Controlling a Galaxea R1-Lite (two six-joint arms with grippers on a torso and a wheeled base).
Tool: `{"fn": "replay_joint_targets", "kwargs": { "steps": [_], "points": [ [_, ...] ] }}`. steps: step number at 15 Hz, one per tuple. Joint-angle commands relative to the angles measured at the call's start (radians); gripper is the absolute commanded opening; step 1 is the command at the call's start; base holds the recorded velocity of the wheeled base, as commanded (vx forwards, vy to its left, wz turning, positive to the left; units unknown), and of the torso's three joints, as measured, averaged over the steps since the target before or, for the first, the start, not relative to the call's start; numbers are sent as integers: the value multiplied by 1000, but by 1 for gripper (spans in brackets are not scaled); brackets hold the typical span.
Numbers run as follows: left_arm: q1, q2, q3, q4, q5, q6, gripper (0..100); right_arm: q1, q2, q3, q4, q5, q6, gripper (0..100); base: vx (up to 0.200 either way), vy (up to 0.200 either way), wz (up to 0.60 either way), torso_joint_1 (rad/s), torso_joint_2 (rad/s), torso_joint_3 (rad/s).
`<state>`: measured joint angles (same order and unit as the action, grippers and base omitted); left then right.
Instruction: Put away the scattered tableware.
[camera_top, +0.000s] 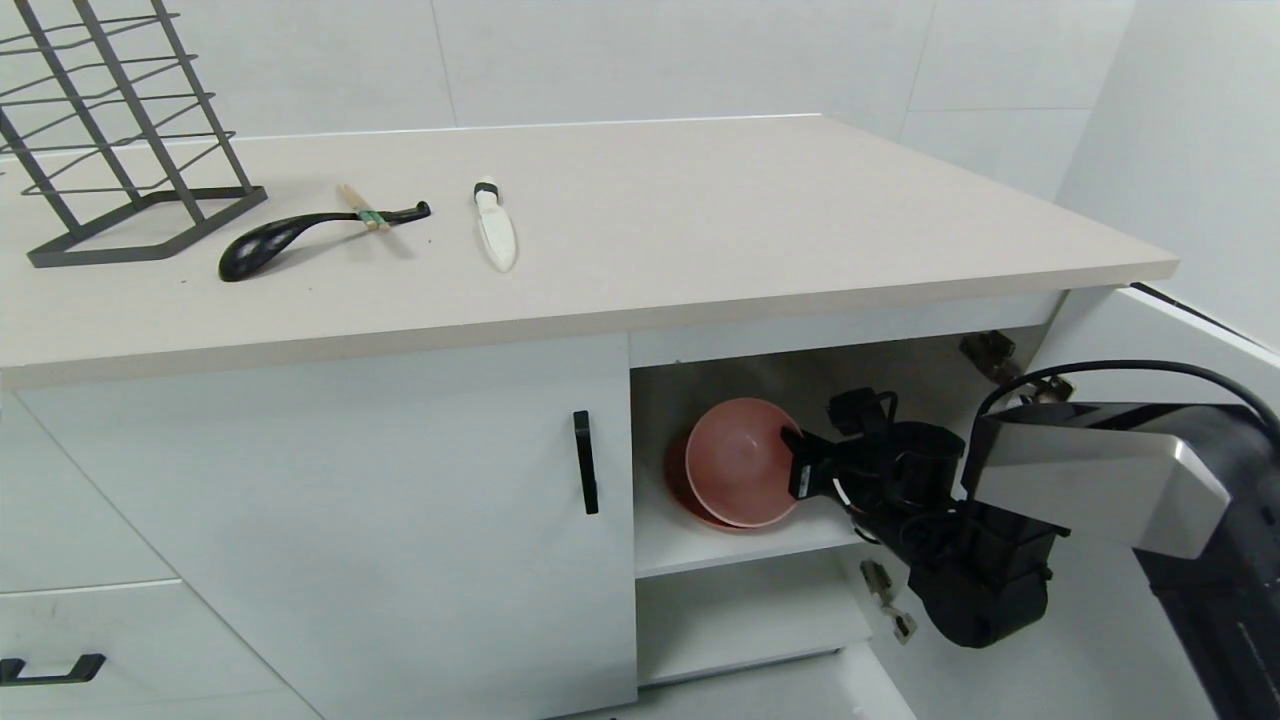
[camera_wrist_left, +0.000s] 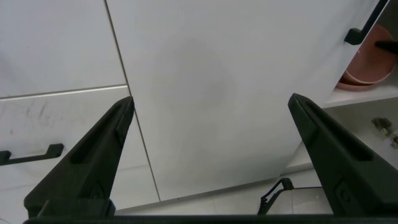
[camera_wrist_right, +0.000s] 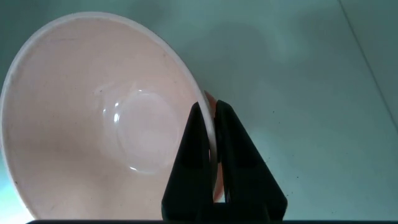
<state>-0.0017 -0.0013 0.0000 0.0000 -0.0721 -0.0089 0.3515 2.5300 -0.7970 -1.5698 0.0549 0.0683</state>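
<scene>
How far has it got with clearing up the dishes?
Roughly midway, it seems. Done: a darker red dish already seems to sit on the cupboard shelf. In hand: the right gripper is shut on the rim of the pink bowl, tilted over that shelf. Left: a black spoon, chopsticks and a white knife lie on the counter. The left gripper is open and empty.

I take this for a kitchen, likely a home one. A pale countertop (camera_top: 700, 220) runs along a white tiled wall (camera_top: 650, 60), with white cabinets beneath: a closed door (camera_top: 400, 520) with a black bar handle (camera_top: 585, 462), and a drawer (camera_top: 90, 630) further left. On the counter I see a wire rack (camera_top: 120, 130), a black spoon (camera_top: 270, 240), chopsticks (camera_top: 362, 209) and a white knife (camera_top: 494, 228). A pink bowl (camera_top: 735, 470) shows inside the open cupboard, over its upper shelf (camera_top: 720, 542).
</scene>
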Motion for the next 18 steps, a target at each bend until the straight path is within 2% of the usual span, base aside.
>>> {"fn": "replay_joint_targets", "kwargs": {
  "steps": [1, 2, 12, 14, 18],
  "points": [
    [0, 1, 0, 2, 0, 0, 100, 1, 3, -1, -1, 0, -2, 0, 0, 0, 0, 0, 0, 0],
    [0, 1, 0, 2, 0, 0, 100, 1, 7, -1, -1, -1, -4, 100, 0, 0, 0, 0, 0, 0],
    [-1, 9, 0, 2, -2, 0, 100, 20, -66, 27, -1, 2, -24, 100, 0, 0, 0, 0, 0, 0],
    [-1, 9, 0, 2, -2, 0, 100, 40, -143, 94, -1, 0, -27, 100, 0, 0, 0, 0, 0, 0],
    [0, 7, 0, 2, -2, -2, 100, 89, -375, 343, -1, -1, -28, 100, 0, 0, 0, 0, 0, 0]
  ]
}}
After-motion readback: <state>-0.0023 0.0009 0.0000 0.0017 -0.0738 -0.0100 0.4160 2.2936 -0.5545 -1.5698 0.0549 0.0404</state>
